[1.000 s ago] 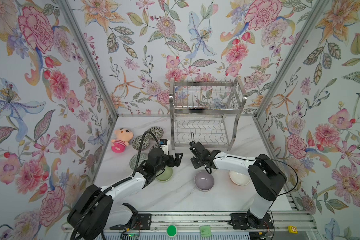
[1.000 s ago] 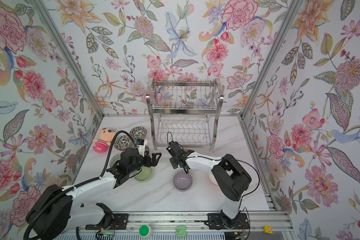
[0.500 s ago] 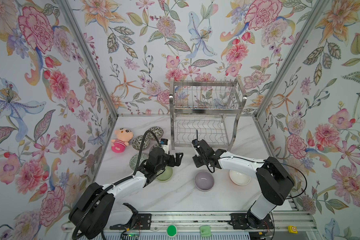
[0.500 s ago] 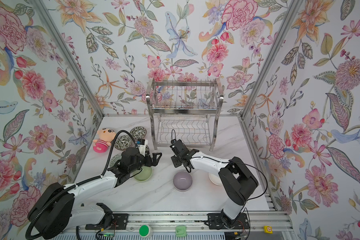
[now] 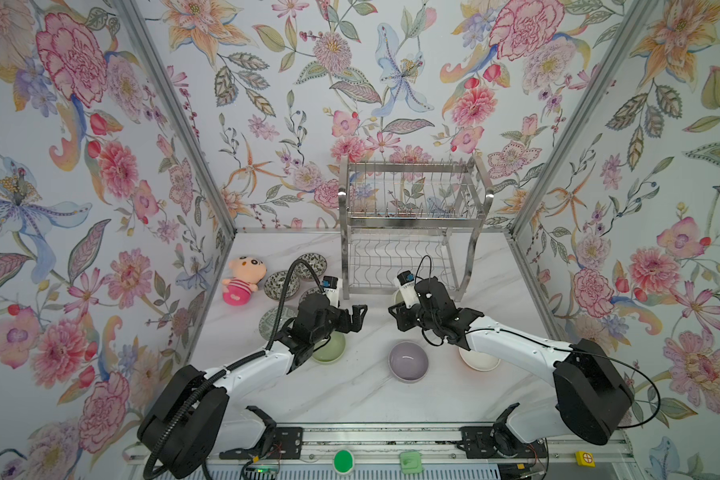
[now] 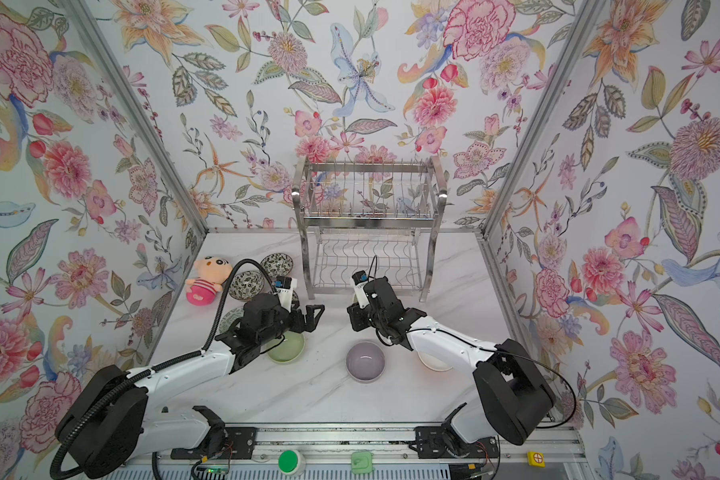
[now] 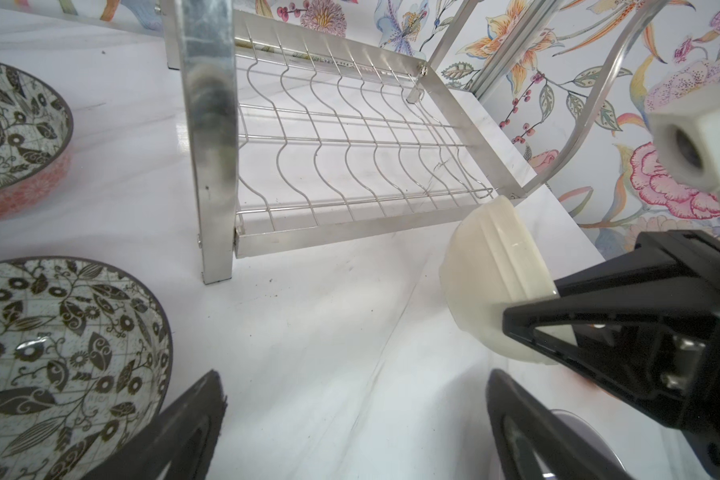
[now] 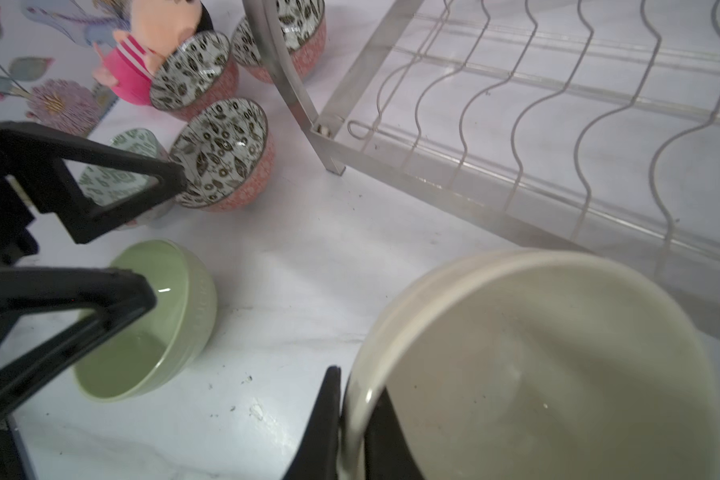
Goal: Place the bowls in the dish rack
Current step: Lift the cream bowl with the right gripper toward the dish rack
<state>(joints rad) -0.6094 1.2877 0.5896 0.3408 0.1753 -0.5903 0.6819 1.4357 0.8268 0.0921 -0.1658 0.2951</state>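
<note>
We hang our left gripper (image 5: 356,319) wide open near the round pale green ceramic bowl (image 5: 331,350), likely the next pick, while our right gripper (image 8: 356,397) pinches the tilted plain cream ceramic bowl (image 8: 536,374) by its rim, just before the shiny two-tier steel wire dish rack (image 5: 408,223), ready for slotting.

Pink plush doll (image 5: 242,279) on the white marble tabletop (image 5: 350,399), near the floral-papered wall (image 5: 80,187) at left.

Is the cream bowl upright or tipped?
Tipped: the right gripper pinches the cream bowl by its rim, foot pointing toward the dish rack.
</note>
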